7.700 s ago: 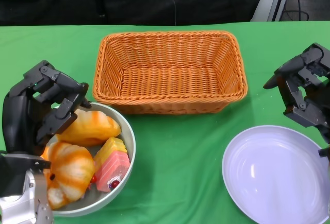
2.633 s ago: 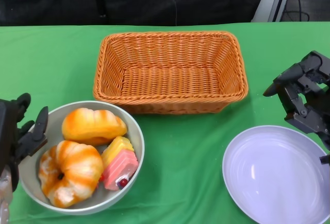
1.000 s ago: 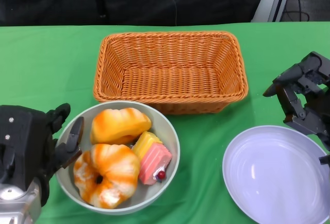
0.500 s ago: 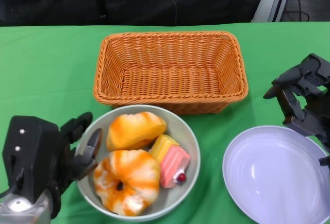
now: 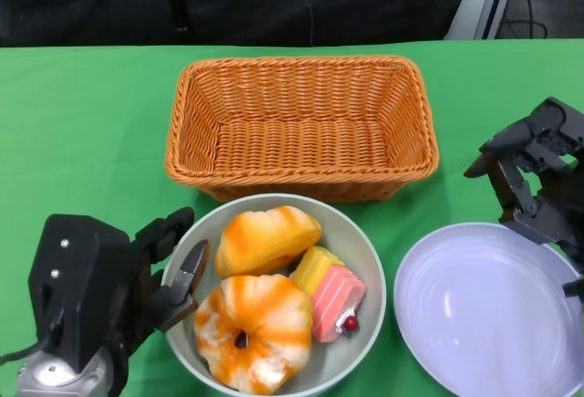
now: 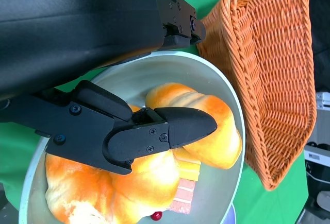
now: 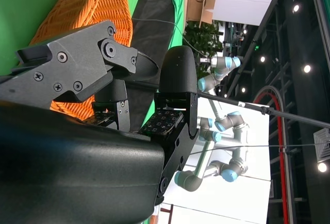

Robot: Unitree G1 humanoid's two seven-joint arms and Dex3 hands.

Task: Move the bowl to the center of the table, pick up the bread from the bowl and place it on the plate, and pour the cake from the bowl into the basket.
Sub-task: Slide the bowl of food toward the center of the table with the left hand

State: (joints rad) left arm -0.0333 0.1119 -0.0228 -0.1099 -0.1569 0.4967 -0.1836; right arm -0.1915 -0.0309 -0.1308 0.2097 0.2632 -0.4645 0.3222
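Observation:
The grey bowl [image 5: 368, 265] stands just in front of the wicker basket [image 5: 301, 64], near the table's middle. It holds a long orange bread [image 5: 267, 237], a ring-shaped bread [image 5: 254, 329] and a pink and yellow cake slice [image 5: 333, 292]. My left hand [image 5: 100, 297] is open at the bowl's left rim; in the left wrist view its fingers [image 6: 170, 126] reach over the rim [image 6: 227, 95] above the bread [image 6: 221, 141]. My right hand [image 5: 534, 178] hovers at the right edge behind the white plate [image 5: 484, 310], holding nothing, fingers apart.
The orange basket [image 6: 268, 69] is empty and sits directly behind the bowl, almost touching it. The plate lies at the front right, close to the bowl's right side. A green cloth covers the table; dark background stands behind.
My left hand has slid the bowl rightward along the table, from the front left corner to in front of the basket. The right hand has stayed put.

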